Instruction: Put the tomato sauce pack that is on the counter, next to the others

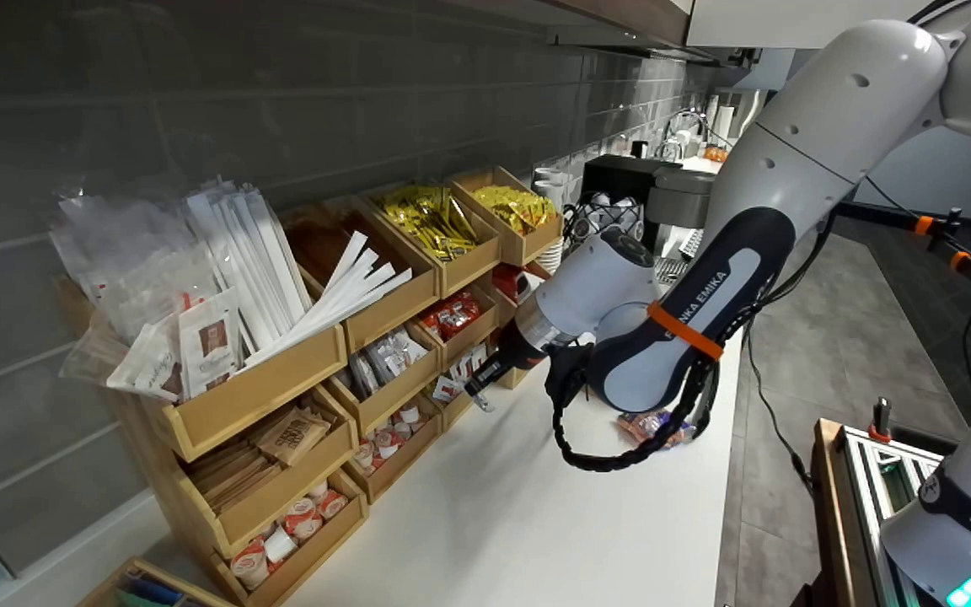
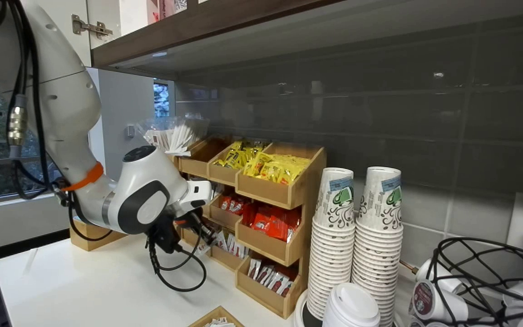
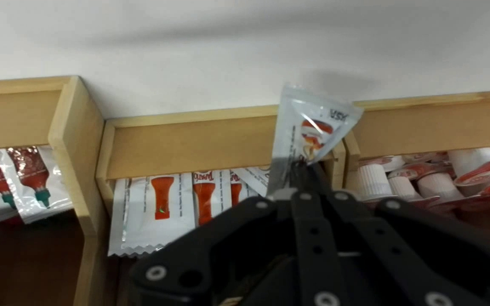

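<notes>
White sachet (image 3: 299, 132) clamped in my pincer (image 3: 302, 168), I judge placement in hand, next requiring lowering beside the similar sachets (image 3: 175, 208).

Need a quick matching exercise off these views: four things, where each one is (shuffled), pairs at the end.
Things
1. sauce pack
2. yellow packets
3. paper cups
4. purple bag

Places
A. stacked beside the organizer
B. pinched in the gripper
C. lying on the counter
D. in the organizer's top row

Pairs: 1-B, 2-D, 3-A, 4-C
</notes>
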`<state>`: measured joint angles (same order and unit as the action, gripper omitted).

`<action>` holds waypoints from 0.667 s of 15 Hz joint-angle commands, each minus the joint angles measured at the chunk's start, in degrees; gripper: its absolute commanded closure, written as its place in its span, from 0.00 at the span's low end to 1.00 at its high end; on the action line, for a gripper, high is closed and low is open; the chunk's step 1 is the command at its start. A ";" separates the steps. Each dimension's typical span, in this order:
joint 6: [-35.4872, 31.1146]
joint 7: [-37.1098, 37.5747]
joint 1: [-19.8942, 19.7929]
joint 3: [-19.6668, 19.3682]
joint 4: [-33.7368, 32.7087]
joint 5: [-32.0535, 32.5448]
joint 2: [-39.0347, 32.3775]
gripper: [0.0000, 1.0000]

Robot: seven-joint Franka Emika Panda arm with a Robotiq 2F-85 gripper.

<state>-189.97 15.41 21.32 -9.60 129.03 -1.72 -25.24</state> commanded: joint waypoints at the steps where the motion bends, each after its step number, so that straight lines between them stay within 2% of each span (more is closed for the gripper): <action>1: -2.47 1.11 0.99 -0.85 -2.91 -1.27 -3.83 1.00; 10: -8.14 0.94 1.45 -0.58 -7.08 -1.77 -8.19 1.00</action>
<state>-195.63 15.67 21.81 -9.69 123.75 -2.35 -31.18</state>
